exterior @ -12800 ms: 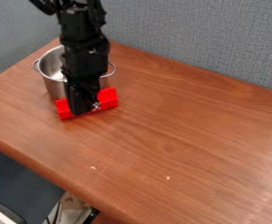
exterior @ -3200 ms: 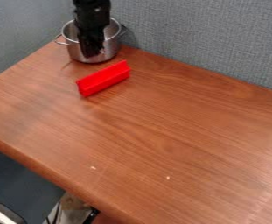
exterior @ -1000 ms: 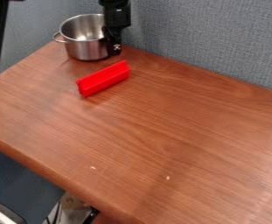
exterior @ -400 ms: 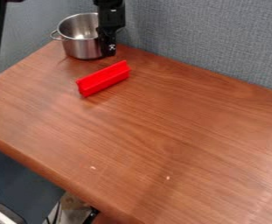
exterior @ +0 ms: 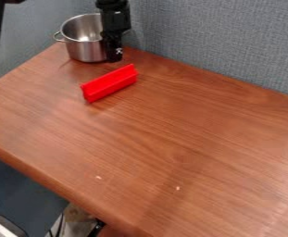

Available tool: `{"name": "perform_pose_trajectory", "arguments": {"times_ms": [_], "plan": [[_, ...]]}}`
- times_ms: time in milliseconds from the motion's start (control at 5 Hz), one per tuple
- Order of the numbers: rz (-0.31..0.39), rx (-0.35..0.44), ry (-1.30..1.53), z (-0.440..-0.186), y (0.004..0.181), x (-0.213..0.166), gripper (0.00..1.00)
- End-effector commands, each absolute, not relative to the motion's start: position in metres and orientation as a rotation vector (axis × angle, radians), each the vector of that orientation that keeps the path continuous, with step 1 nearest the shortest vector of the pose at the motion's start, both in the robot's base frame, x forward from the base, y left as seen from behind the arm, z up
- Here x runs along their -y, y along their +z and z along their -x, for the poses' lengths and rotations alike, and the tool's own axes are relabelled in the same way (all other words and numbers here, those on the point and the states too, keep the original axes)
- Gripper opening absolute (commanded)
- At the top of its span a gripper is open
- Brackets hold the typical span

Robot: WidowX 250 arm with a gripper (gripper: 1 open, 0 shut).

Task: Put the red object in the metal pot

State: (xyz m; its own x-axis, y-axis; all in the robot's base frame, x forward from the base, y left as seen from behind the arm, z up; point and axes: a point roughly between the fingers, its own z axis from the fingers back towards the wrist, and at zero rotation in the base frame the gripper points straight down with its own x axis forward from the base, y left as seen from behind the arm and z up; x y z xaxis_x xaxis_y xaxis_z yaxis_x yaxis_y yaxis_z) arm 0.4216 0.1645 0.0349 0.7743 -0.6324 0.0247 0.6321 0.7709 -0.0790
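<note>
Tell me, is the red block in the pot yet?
Not yet. The red block lies flat on the wooden table, just in front of the metal pot, so nothing looks done. The gripper hangs beside the pot, beyond the block, its fingers shut with nothing in them. Left to do: open, come to the block, grab it, lift it and drop it into the pot.

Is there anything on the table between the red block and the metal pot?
No. In the camera view, only bare wooden table lies between the red block and the metal pot. The gripper hangs beside the pot, above that stretch's right edge.
</note>
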Motion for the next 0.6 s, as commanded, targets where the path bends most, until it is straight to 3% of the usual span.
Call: {"name": "perform_pose_trajectory", "arguments": {"times_ms": [0,200,400], "plan": [[0.090,0.066,-0.750,-0.428,0.060,-0.178,1.00],[0.117,0.099,-0.836,-0.432,0.069,-0.186,1.00],[0.109,0.127,-0.737,-0.433,0.083,-0.178,0.00]]}}
